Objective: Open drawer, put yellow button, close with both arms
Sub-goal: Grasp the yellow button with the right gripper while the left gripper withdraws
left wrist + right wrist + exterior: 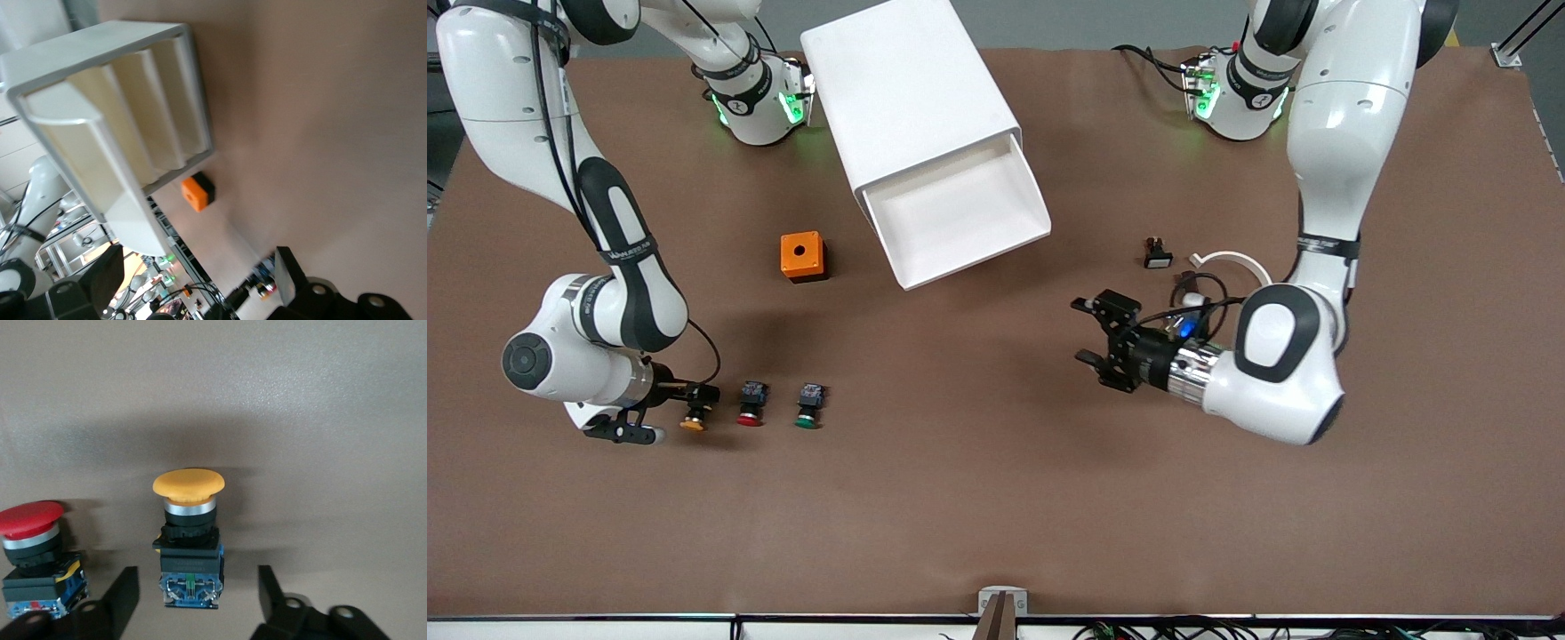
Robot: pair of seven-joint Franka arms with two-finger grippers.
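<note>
The yellow button (694, 418) lies on its side near the right arm's end of the table, its orange-yellow cap (189, 485) on a black-blue body. My right gripper (683, 412) is down at it and open, one finger (120, 597) on each side of the body with a gap at both. The white cabinet (911, 98) has its top drawer (960, 218) pulled out and nothing in it. My left gripper (1094, 342) hangs open over bare table, nearer the front camera than the drawer (73, 133), and holds nothing.
A red button (751, 404) and a green button (809, 407) lie in a row beside the yellow one. An orange box (802, 256) sits beside the drawer. A small black switch (1158, 253) and a white ring (1232, 262) lie near the left arm.
</note>
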